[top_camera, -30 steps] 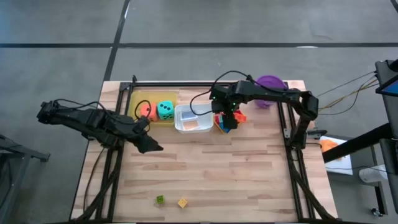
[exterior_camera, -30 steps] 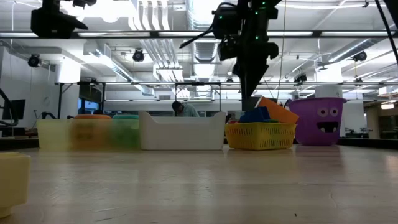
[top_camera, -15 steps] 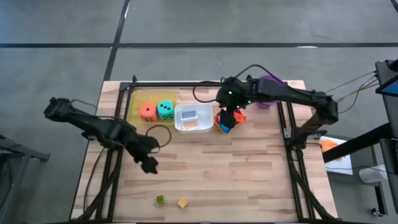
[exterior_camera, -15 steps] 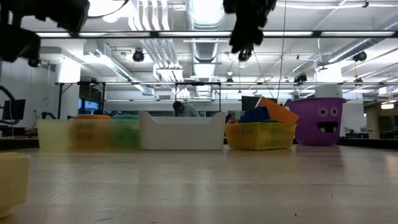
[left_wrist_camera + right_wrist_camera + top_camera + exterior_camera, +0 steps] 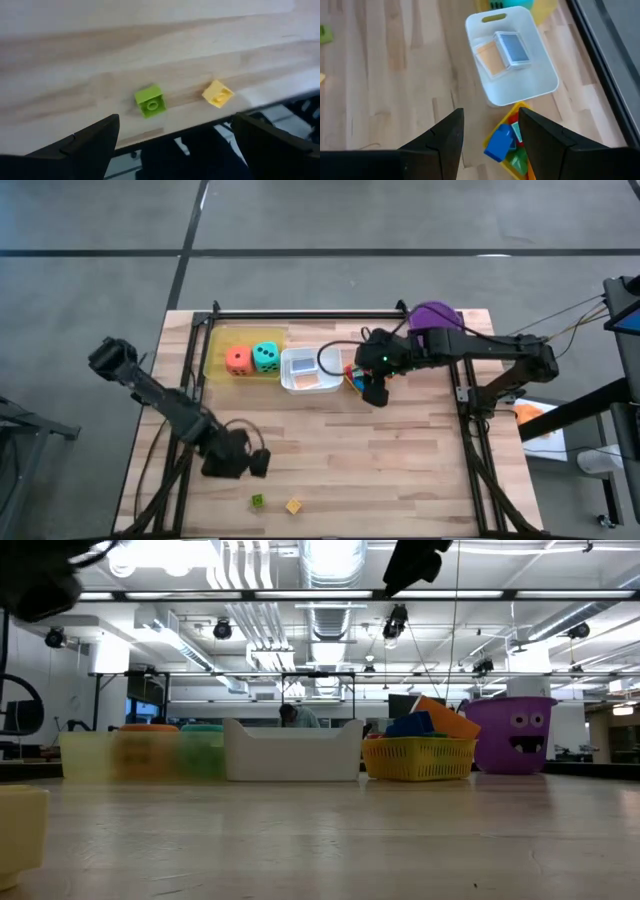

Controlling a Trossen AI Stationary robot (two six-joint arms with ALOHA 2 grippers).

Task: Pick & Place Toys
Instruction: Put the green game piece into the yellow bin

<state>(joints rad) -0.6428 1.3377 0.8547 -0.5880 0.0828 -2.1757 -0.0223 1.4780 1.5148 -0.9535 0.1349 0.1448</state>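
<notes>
A green block [image 5: 150, 101] and a yellow block [image 5: 217, 94] lie on the wooden table near its front edge, also seen as the green block [image 5: 257, 501] and the yellow block [image 5: 293, 506]. My left gripper [image 5: 175, 150] hangs open above and just behind them, tilted down at them, its place in the high view being the left gripper [image 5: 252, 464]. My right gripper [image 5: 490, 145] is open and holds nothing, high over the yellow basket [image 5: 509, 150] of blocks. A white tray [image 5: 540, 80] holds an orange card [image 5: 487, 59] and a blue card [image 5: 512, 47].
An orange die [image 5: 238, 359] and a teal die [image 5: 265, 357] sit in the yellow tray [image 5: 218, 345] at the back left. The purple bucket [image 5: 432, 314] stands at the back right. The table's middle is bare wood; black frame rails run along both sides.
My left gripper has swung toward the table's near edge and come down over the two loose blocks, rolling as it went. My right gripper has risen from the yellow basket and drawn slightly toward the near edge. Neither gripper's gap has changed.
</notes>
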